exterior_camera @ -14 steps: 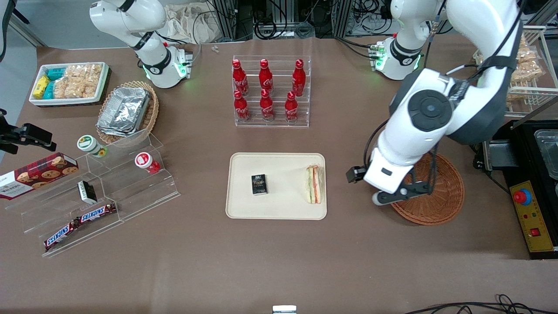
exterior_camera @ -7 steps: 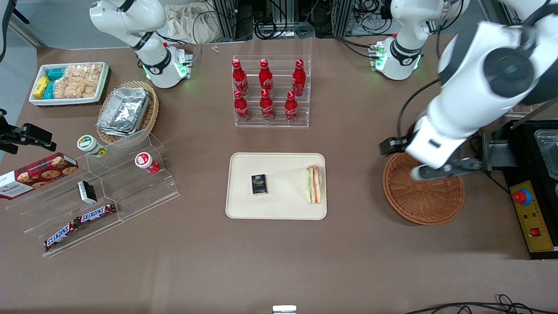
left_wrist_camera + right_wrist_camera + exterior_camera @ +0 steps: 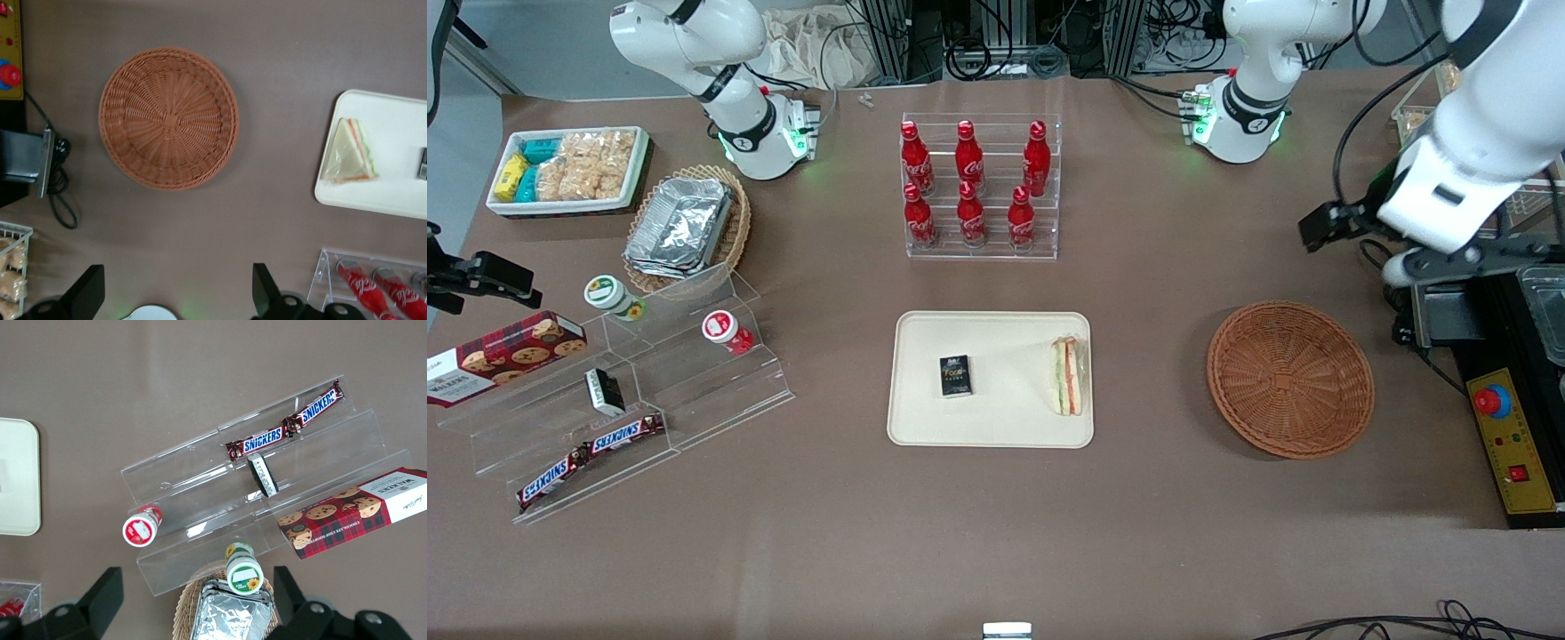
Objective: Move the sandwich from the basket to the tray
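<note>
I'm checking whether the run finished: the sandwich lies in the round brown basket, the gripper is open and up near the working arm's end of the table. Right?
Not quite. The sandwich lies on the tray, beside a small black box; the basket holds nothing, as the front view shows. The gripper is indeed open and high above the table.

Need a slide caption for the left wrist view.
Open claw above empty basket; sandwich lies on tray.

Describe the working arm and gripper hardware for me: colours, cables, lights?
White glossy arm shells; a black cable loops alongside the wrist. The gripper has black, wedge-shaped fingers and sits raised, farther from the front camera than the basket. The arm's base has a black ring and green lights.
</note>
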{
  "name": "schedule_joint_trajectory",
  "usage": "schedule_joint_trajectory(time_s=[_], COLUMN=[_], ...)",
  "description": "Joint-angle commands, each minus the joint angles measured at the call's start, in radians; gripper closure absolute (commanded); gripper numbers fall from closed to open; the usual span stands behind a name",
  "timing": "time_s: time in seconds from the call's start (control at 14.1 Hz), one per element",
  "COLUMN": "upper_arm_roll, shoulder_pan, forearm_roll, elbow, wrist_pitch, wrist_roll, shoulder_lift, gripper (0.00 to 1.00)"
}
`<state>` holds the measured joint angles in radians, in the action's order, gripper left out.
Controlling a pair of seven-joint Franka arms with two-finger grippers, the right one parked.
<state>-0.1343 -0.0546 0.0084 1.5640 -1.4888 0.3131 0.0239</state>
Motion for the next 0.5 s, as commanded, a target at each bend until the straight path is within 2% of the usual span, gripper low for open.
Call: schedule_joint_trajectory(time_s=[0.0, 0.43], upper_arm_roll=[0.028, 0.028], shoulder_pan=[-0.002, -0.001], forearm_roll=[-0.024, -0.024], elbow=[0.071, -0.030], wrist_pitch=[0.037, 0.053], wrist_roll=[-0.029, -0.032], shoulder_lift=[0.074, 0.024], gripper=[0.01, 0.01])
